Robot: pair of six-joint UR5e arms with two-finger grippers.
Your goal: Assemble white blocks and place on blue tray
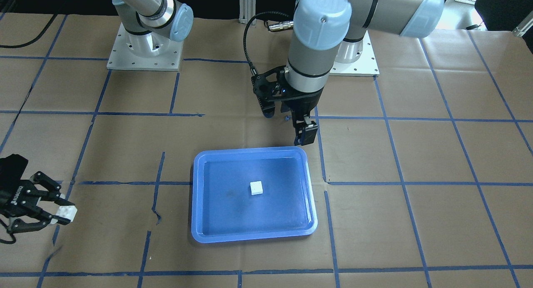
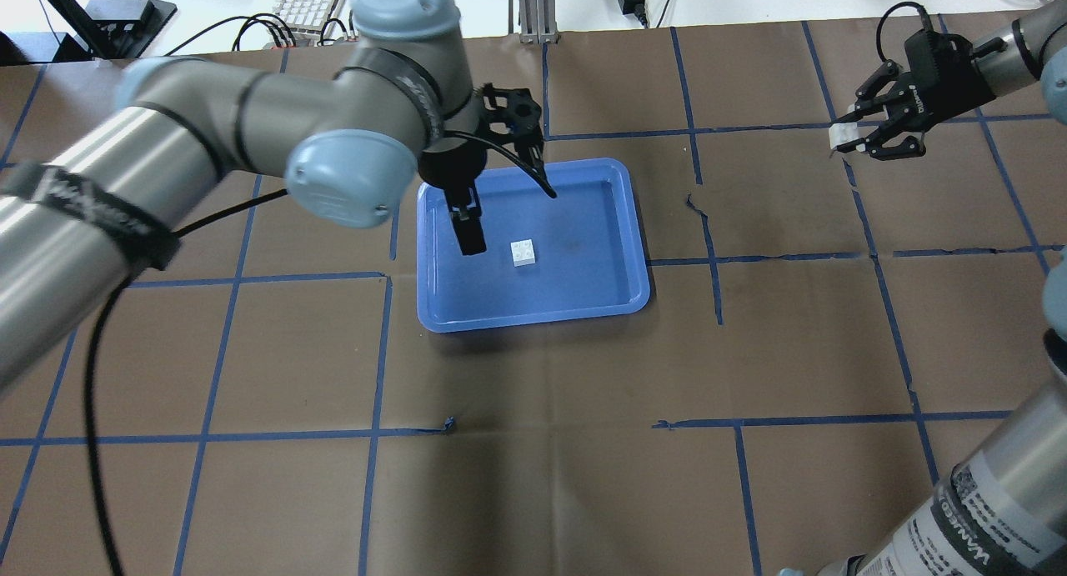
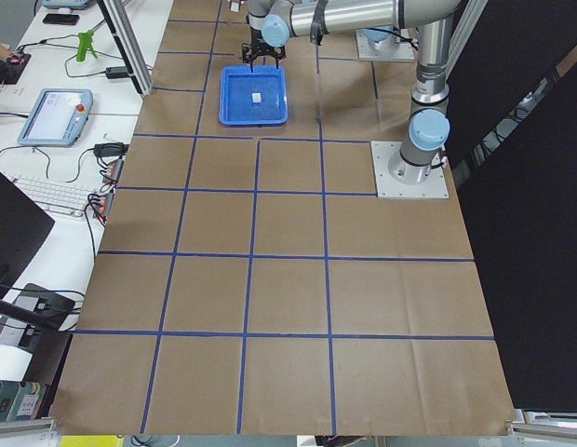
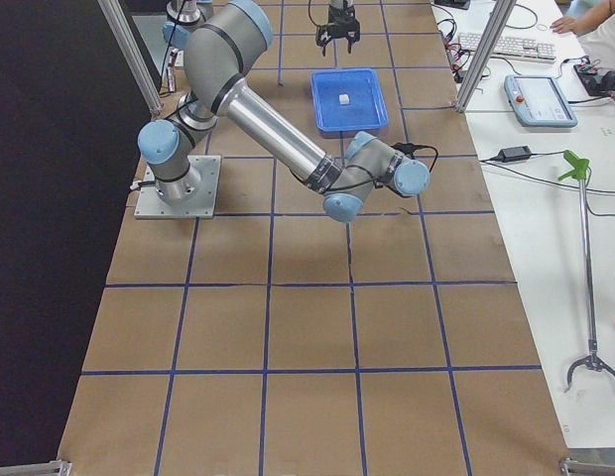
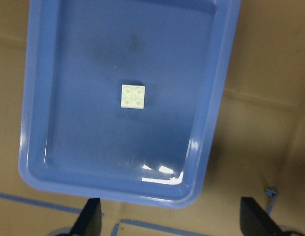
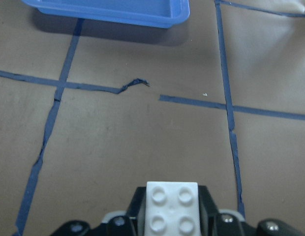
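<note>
In the blue tray point(image 1: 270, 215) one white block point(image 1: 256, 188) lies studs up, clear of the wide-open jaws of the left gripper point(image 5: 174, 219). The right gripper point(image 1: 61, 209) (well away, over the desk point(image 1: 416, 154)) has its jaws clamped on the second white block point(image 6: 172, 209).

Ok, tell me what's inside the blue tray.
One white block lies studs up near the middle of the blue tray; nothing else shows. The open left gripper covers one corner in the overhead view. The second white block is in the right gripper, elsewhere.
</note>
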